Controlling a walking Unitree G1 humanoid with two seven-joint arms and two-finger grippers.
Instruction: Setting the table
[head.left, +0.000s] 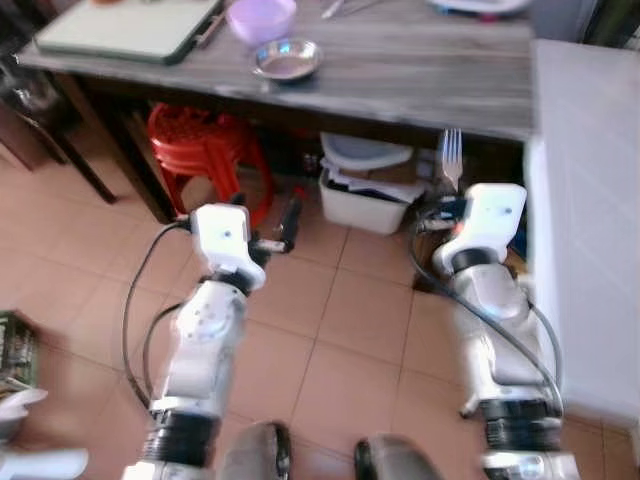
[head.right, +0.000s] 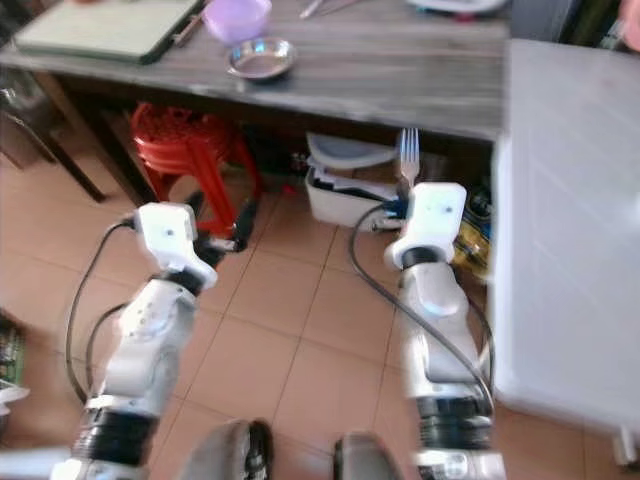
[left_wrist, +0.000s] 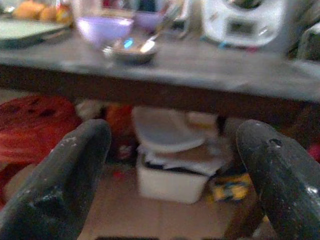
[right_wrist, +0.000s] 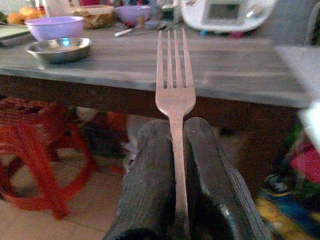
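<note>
My right gripper (right_wrist: 175, 145) is shut on a metal fork (right_wrist: 173, 85), tines pointing up, held in front of and a little higher than the grey wooden table (head.left: 420, 80). The fork (head.left: 451, 158) stands above the right wrist in the left eye view. My left gripper (head.left: 290, 228) is open and holds nothing; its fingers (left_wrist: 65, 175) spread wide, a little higher than the table top. On the table sit a small steel dish (head.left: 287, 60) and a purple bowl (head.left: 261, 17) behind it.
A red plastic stool (head.left: 205, 145) and a white bin (head.left: 365, 195) stand under the table. A white counter (head.left: 590, 200) runs along my right side. A green tray (head.left: 130, 28) lies on the table's left end; a white appliance (right_wrist: 225, 12) at the back.
</note>
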